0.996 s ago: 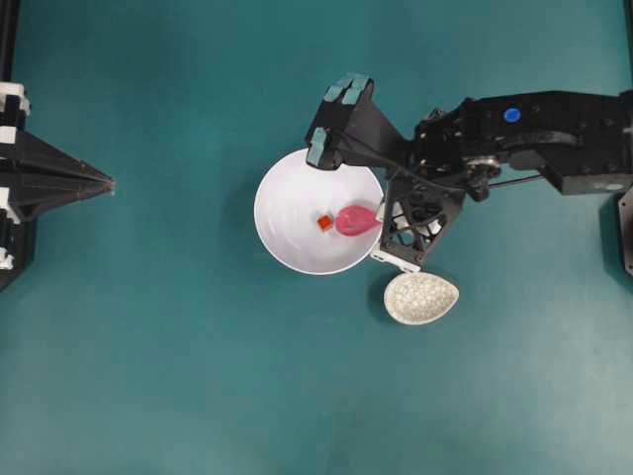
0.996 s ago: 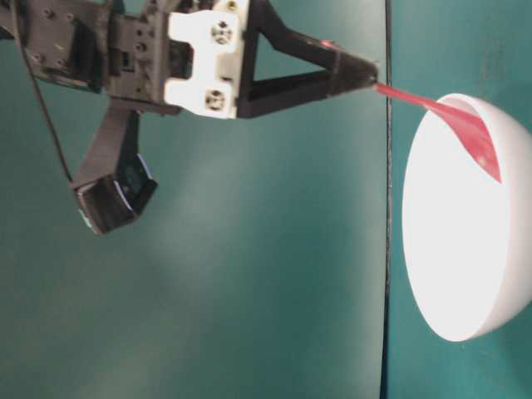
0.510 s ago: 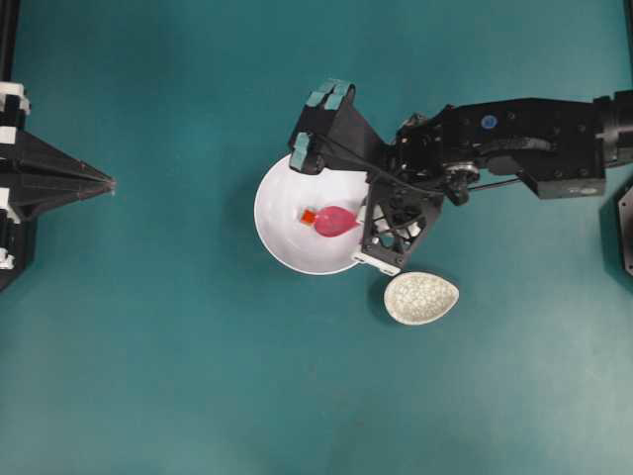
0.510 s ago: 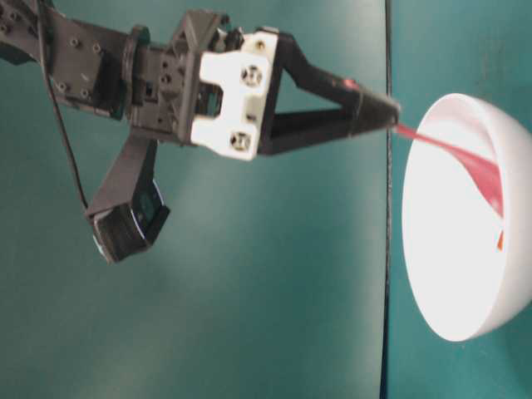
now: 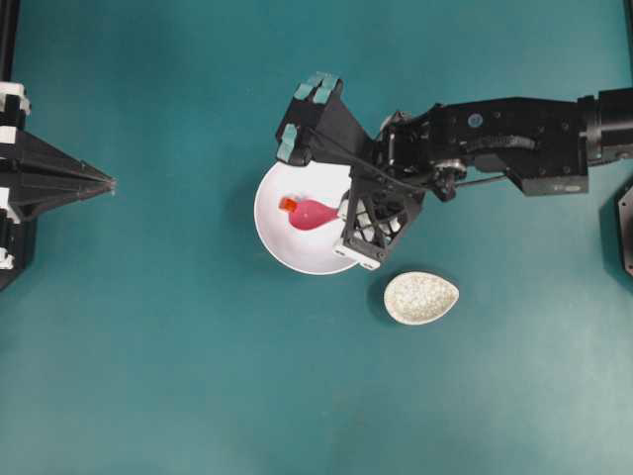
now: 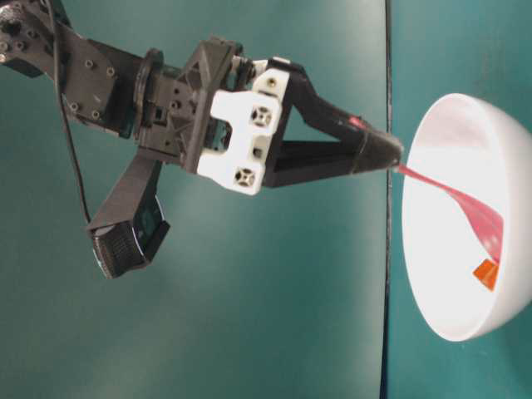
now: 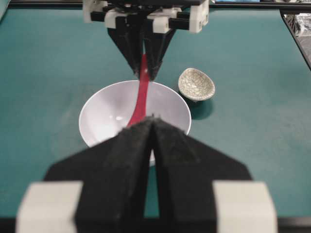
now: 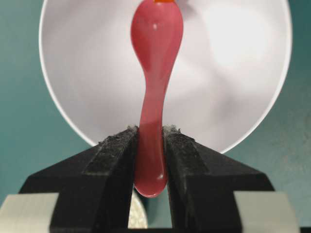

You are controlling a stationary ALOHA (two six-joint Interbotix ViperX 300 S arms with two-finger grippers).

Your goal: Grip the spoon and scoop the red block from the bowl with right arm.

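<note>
The right gripper [image 8: 150, 141] pinches the spoon [image 8: 155, 73] by its handle inside the bowl [image 5: 272, 233]; its tip seems to touch the red block [image 6: 485, 273].

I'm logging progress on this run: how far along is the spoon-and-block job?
Done: the right end effector is clamped on the spoon by its handle. In hand: the spoon's tip sits against the red block inside the bowl, on the far side from the arm; the block is not in the spoon. Left: getting it onto the spoon and lifting it out.
</note>
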